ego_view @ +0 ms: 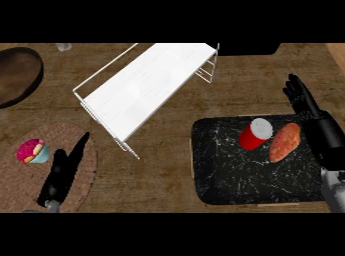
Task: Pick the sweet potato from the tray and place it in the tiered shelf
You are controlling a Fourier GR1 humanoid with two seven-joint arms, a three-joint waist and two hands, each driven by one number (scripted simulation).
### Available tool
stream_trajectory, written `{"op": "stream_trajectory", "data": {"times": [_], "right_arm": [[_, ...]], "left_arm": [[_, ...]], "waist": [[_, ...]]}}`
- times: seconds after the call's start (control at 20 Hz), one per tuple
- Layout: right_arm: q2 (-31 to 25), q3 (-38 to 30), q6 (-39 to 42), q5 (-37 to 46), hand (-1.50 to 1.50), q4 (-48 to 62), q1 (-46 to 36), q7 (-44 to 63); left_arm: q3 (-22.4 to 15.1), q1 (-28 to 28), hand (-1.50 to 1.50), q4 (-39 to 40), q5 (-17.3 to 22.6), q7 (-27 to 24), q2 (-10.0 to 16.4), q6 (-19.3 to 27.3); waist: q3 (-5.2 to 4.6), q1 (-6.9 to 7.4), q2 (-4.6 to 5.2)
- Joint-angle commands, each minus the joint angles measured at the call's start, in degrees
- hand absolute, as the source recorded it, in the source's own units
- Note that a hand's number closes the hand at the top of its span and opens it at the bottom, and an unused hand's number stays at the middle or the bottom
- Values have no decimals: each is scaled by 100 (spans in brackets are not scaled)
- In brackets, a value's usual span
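On the black tray (227, 175), lower right of the head view: sweet potato (285, 142) lies flat near the far right corner, long axis slightly tilted. Red can (255, 134) just to its left, close beside it; contact between them not clear.

Right hand (302, 97) sits beyond the tray's far edge, over bare worktop (153, 175). Fingers straight and spread, holding nothing. Sweet potato is nearer the view's lower edge than the hand and a little to its left, alongside the dark wrist. No contact with hand or wrist visible.

Left hand (60, 172) at lower left, fingers straight and together, empty, over a round woven mat (12, 185). Small pink item (32, 151) on the mat just left of it.

White tiered shelf (149, 82) stands upper centre, well apart from tray and both hands. Dark brown bowl (9, 77) at upper left.
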Motion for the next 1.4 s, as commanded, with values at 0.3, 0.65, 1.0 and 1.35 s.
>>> {"op": "stream_trajectory", "data": {"times": [0.3, 0.65, 1.0, 1.35], "right_arm": [[-263, -1556, -1681, 90, 150, 1073, 19, 1016], [52, -2341, -344, -1728, -150, 549, -165, 723], [-1571, -1456, 850, -1158, -150, -702, 497, 2330], [-2889, -653, 1194, -85, -150, -1045, -379, 4067]], "left_arm": [[964, -207, 0, -1652, 223, -390, 41, 792], [1114, -368, 0, -2239, 204, 55, -52, 835], [902, -229, 0, -2111, 38, -49, -258, 997], [953, -413, 0, -2144, 12, -3, -149, 880]], "waist": [[-173, -131, -62], [-133, 64, -54], [-157, -50, -97], [-163, 210, -33]]}}
